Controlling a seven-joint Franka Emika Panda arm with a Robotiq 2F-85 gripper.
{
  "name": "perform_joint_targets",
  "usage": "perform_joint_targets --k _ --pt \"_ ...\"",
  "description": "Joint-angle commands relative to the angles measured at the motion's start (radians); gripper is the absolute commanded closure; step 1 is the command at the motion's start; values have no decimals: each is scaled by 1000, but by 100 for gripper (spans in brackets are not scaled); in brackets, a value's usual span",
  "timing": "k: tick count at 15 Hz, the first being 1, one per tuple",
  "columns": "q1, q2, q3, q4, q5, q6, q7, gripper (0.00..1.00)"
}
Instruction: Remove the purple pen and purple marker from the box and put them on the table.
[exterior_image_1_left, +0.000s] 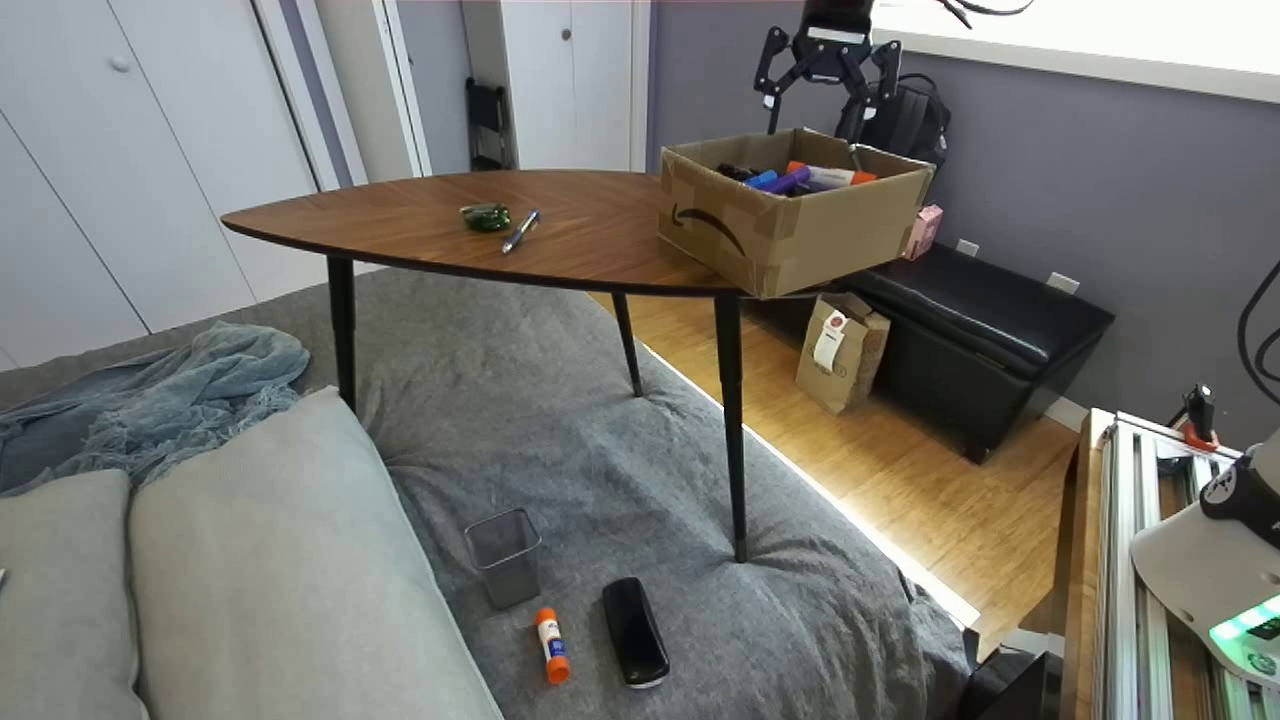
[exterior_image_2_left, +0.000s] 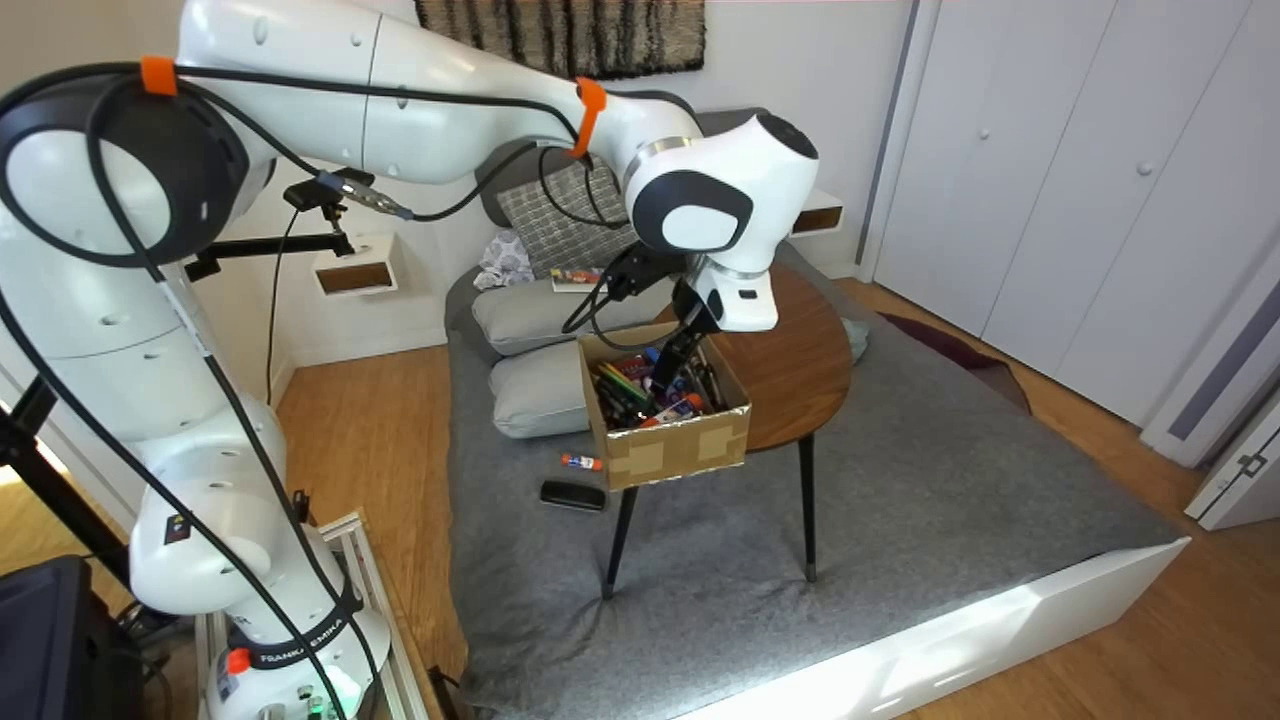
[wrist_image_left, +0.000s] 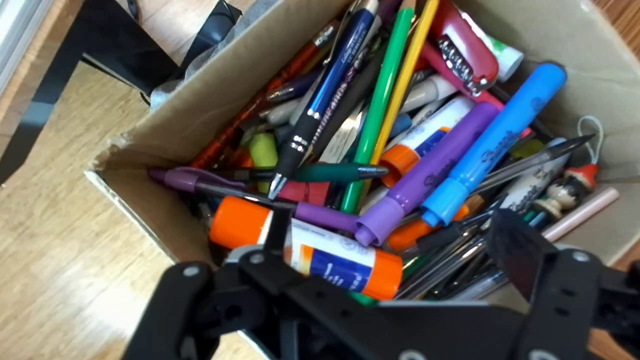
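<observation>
Nearest the camera, along the bottom of the wrist view, is the end effector (wrist_image_left: 395, 240), its two fingers spread well apart and clamped on nothing. The brown table (exterior_image_1_left: 600, 212) fills the upper middle of an exterior view, and the cardboard box (exterior_image_1_left: 860, 235) sits at its right end, one corner jutting past the edge. Both wanted things lie inside that box. The purple marker (wrist_image_left: 431, 169) slants through the centre of the wrist view, close alongside a blue marker (wrist_image_left: 495, 144); it should prove light, stiff and smooth, hard to harm but apt to roll, so I would close across mid-barrel, though the blue one leaves scant room for a finger. The purple pen (wrist_image_left: 250, 197) lies left of centre, its right end just beside the marker's lower end, the tip of a blue pen (wrist_image_left: 322, 95) at its barrel; whether those two touch I cannot tell. Slimmer and probably slicker, it looks best taken by the purple grip at its right, away from the clip.
</observation>
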Motion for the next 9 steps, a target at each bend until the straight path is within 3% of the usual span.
perform_joint_targets --k 1,6,9 --pt "-21 -47 -14 -86 50 64 125 0" --pt "-26 -55 -15 -129 115 141 190 0" --pt "-21 -57 -8 -149 141 192 205 15"
